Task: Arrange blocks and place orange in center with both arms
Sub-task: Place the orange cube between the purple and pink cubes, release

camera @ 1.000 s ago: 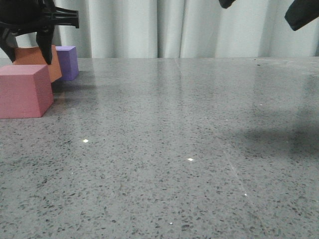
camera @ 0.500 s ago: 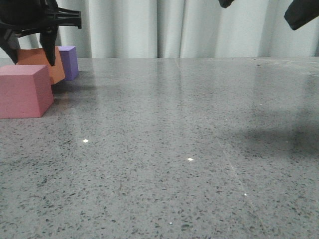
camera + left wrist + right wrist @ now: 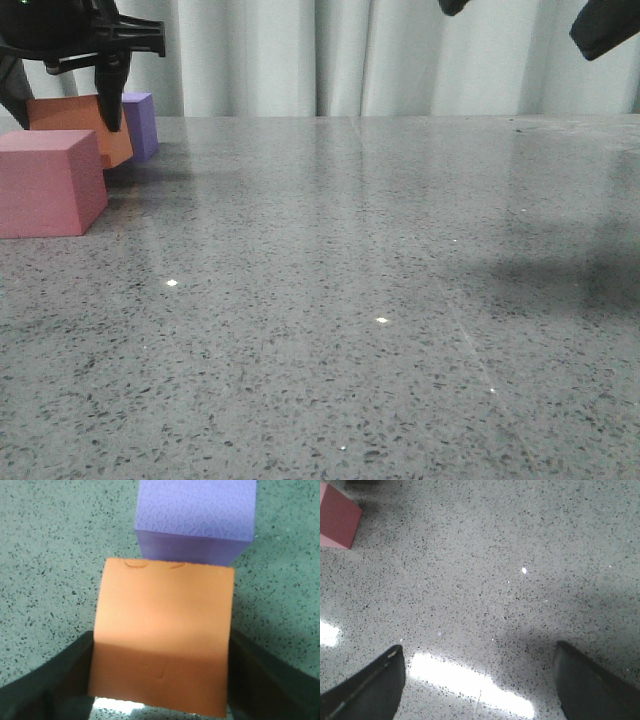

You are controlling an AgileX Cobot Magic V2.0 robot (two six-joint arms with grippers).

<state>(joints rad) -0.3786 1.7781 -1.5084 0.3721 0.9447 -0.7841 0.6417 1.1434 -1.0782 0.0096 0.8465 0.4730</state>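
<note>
The speckled grey counter [image 3: 380,300] fills nearly the whole front view, and from the middle out to its right side it lies bare, running back to a straight far edge under a pale curtain [image 3: 400,55]. All three blocks sit bunched at the far left.

The pink-red cube [image 3: 48,183] is nearest the camera, with its left face running off the frame edge; in the right wrist view only one of its corners [image 3: 335,517] shows. Behind it is the orange cube [image 3: 78,125], tilted, with one lower corner overlapping the pink-red cube's top line. Whether it touches the counter cannot be told from this low angle. The left end effector [image 3: 62,112] is opening to let go of the orange cube, one black finger still at each side, as the left wrist view [image 3: 160,680] shows. The purple cube [image 3: 138,125] stands just behind the orange one, their edges close enough to meet in the left wrist view [image 3: 197,517].

The right end effector [image 3: 480,680] hangs high over open counter on the right, its fingers spread wide apart.
</note>
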